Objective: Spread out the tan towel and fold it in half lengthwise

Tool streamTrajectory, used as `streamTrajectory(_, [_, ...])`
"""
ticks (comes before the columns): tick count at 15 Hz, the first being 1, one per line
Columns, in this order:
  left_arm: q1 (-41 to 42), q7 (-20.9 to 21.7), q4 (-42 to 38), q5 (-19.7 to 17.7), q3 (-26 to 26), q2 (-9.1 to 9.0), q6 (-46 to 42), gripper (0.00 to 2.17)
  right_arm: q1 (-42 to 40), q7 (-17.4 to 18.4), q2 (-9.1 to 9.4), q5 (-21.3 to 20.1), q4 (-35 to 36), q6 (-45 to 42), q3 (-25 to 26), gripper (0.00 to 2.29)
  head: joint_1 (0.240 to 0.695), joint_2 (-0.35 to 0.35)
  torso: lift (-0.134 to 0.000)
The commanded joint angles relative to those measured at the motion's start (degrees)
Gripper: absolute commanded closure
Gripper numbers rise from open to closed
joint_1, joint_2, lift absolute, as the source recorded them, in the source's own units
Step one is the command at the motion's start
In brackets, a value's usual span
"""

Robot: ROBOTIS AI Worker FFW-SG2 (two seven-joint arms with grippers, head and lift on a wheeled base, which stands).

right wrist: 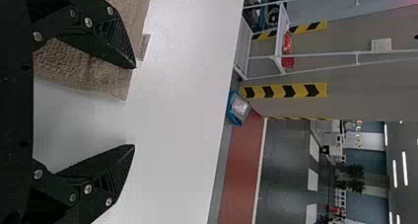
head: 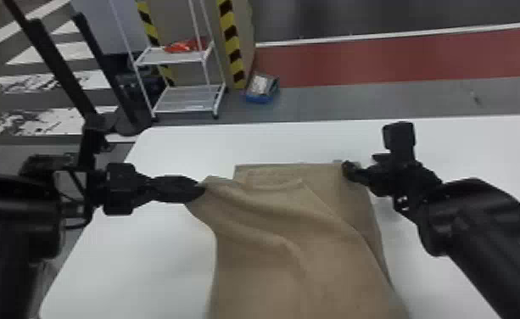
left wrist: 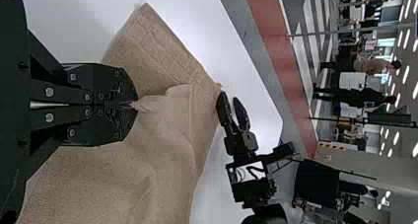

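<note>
While the left view shows pinched towel (left wrist: pixel 162 130), the right shows parted jaws.

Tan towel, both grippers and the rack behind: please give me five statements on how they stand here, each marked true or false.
1. The left gripper is shut on the towel. True.
2. The right gripper has its fingers apart at the towel's far right corner. True.
3. The towel lies smooth and flat all over. False: raised folds run across it from the left gripper.
4. A white rack stands beyond the table, toward the head view's left. True.
5. Both shelves of the rack are bare. False: a red item lies on the upper one.
</note>
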State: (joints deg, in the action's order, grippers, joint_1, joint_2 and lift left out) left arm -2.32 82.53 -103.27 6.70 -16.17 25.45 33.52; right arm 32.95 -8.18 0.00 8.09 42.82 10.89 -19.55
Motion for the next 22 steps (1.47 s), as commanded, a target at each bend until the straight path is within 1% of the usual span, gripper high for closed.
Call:
streamTrajectory(1, [0.21, 0.0, 0.0, -0.02, 0.09, 0.04, 0.02, 1.41, -0.34, -0.17, 0.05, 0.08, -0.19, -1.44, -0.4, 0.42, 0.695, 0.213, -0.123])
streamTrajectory(5, [0.65, 0.09, -0.17, -0.02, 0.09, 0.12, 0.02, 1.41, -0.43, -0.17, 0.05, 0.08, -0.1, -1.79, -1.19, 0.7, 0.695, 0.218, -0.123])
streamTrajectory(7, [0.74, 0.09, -0.26, -0.02, -0.09, 0.21, -0.15, 1.41, -0.61, -0.17, 0.05, 0.08, -0.02, -2.49, -1.28, 0.99, 0.695, 0.221, -0.123])
streamTrajectory(8, [0.83, 0.09, -0.26, -0.11, -0.18, 0.3, -0.15, 1.41, -1.05, -0.17, 0.05, 0.17, 0.51, -3.55, -1.37, 1.3, 0.695, 0.222, -0.123])
streamTrajectory(9, [0.83, 0.09, -0.26, -0.11, -0.18, 0.39, -0.15, 1.41, -1.13, -0.08, 0.05, 0.26, 0.86, -3.55, -1.02, 1.35, 0.695, 0.223, -0.123])
streamTrajectory(12, [0.48, -0.88, 0.0, -0.19, -0.35, 0.48, 0.02, 1.41, -3.07, 0.53, 0.05, 0.08, 3.15, -3.19, -0.14, 1.35, 0.695, 0.227, -0.123])
streamTrajectory(13, [0.21, -1.41, 0.27, -0.19, -0.35, 0.48, -0.15, 1.41, -4.56, 0.71, 0.05, -0.18, 6.05, -2.14, 1.0, 1.35, 0.695, 0.227, -0.123])
streamTrajectory(14, [-0.05, -2.2, 0.71, -0.11, -0.35, 0.56, 0.02, 1.41, -6.94, 0.71, 0.05, -1.32, 9.92, 0.5, 3.73, 1.35, 0.695, 0.228, -0.123])
streamTrajectory(16, [-1.37, -3.43, 2.81, -0.19, -0.44, 1.35, -0.15, 1.41, -12.38, 0.71, 0.05, -1.94, 18.88, 6.3, 7.86, 1.35, 0.695, 0.227, -0.123])
streamTrajectory(17, [-2.07, -3.95, 4.31, -0.11, -0.44, 1.79, -0.15, 1.41, -15.28, 0.71, -0.35, -2.2, 23.01, 8.58, 9.88, 1.35, 0.695, 0.224, -0.123])
streamTrajectory(19, [-3.65, -4.57, 8.09, -0.02, -0.26, 3.02, -1.21, 1.41, -21.17, 0.71, -3.43, -2.29, 32.77, 13.15, 14.45, 1.35, 0.695, 0.219, -0.123])
streamTrajectory(22, [-6.47, -5.89, 13.98, 0.68, 0.79, 3.99, -3.67, 1.41, -28.91, 0.44, -6.24, -2.29, 42.52, 16.67, 22.36, 1.35, 0.695, 0.18, -0.123])
